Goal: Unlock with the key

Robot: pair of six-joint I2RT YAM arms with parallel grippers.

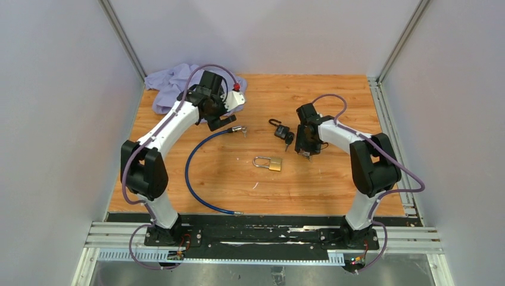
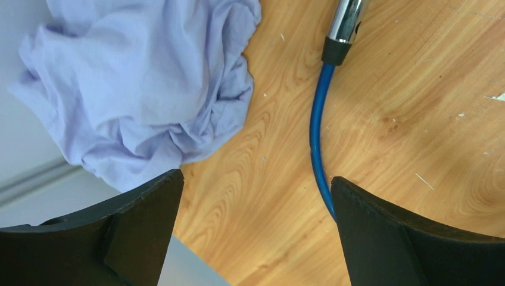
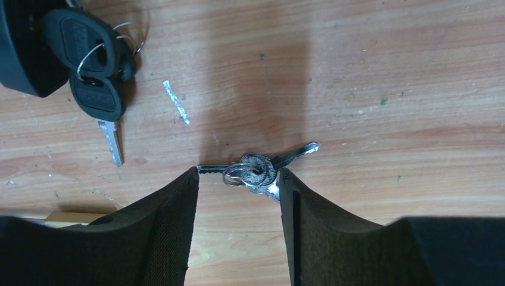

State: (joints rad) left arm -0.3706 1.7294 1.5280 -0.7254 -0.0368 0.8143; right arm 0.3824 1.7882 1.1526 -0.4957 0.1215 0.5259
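Right wrist view shows the silver keys [image 3: 256, 170] flat on the tabletop [image 3: 387, 71], right of its middle. They lie between the fingers of your right pincer [image 3: 238, 179], which stand apart with one pad at a key tip and nothing clamped.

Your main risk is the pick. The bunch lies flush on the wood, so the pads may skate over it. They may also catch only the ring and leave the blades dangling, useless for aiming at a keyhole.

The black padlock [image 3: 27, 53] and its black-headed keys [image 3: 95, 89] lie near the bunch, and a careless sweep could knock them.

The brass padlock [image 1: 271, 163] lies loose near the tabletop's middle, so I judge it will slide under a push unless it is held.

Your left pincer [image 2: 256, 185] hangs wide apart and empty beside the purple cloth [image 2: 143, 89] near the far left corner. It is over the blue cable [image 2: 318, 149], well away from the padlock.
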